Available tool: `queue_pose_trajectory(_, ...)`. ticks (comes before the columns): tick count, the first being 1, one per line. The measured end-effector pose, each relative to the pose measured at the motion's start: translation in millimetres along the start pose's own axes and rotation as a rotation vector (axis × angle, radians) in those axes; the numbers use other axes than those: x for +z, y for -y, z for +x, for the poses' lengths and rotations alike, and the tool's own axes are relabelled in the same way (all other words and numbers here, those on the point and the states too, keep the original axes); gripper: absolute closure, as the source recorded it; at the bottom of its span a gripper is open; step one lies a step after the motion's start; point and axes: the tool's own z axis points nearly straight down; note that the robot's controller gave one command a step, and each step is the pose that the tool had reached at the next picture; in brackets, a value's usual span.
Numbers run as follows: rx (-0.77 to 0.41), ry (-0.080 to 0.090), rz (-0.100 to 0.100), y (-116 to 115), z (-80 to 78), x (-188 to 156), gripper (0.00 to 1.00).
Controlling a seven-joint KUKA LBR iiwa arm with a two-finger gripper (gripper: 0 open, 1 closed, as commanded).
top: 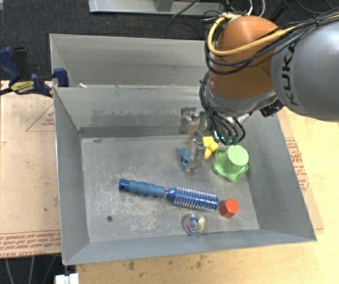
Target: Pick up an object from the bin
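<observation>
Gripper (194,154) sits low inside the bin (68,176), right of centre and closer to the far wall than the near one; I cannot tell from this angle whether it is open or closed, and I see nothing clearly held. Nearest candidate is a small yellow piece (209,145), just beside the gripper on the side toward the right wall, so by my reading any grasp turns on a short shift that way. Its shape is too small to make out, so I note no long axis for it. A green cup (232,162) lies tilted just beside it toward the right wall, touching or nearly so, and could get nudged. Toward the near wall lies a blue brush (168,194), long axis roughly parallel to that wall, handle toward the left wall, bristle head toward the right. A red block (230,207) sits just off the bristle end; a shiny round thing (193,223) lies near the near wall. Writing: "KUKA", partly visible, on the arm (326,70) behind the orange cover (243,46). No other labels legible.
</observation>
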Motion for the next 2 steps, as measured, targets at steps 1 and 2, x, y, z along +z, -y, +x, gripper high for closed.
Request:
queue_pose_trajectory(1,-0.154,-0.004,0.000,-11.1,52.2,146.1,0.00)
queue_pose_trajectory(2,-0.152,0.004,0.000,-10.6,49.8,142.7,1.00)
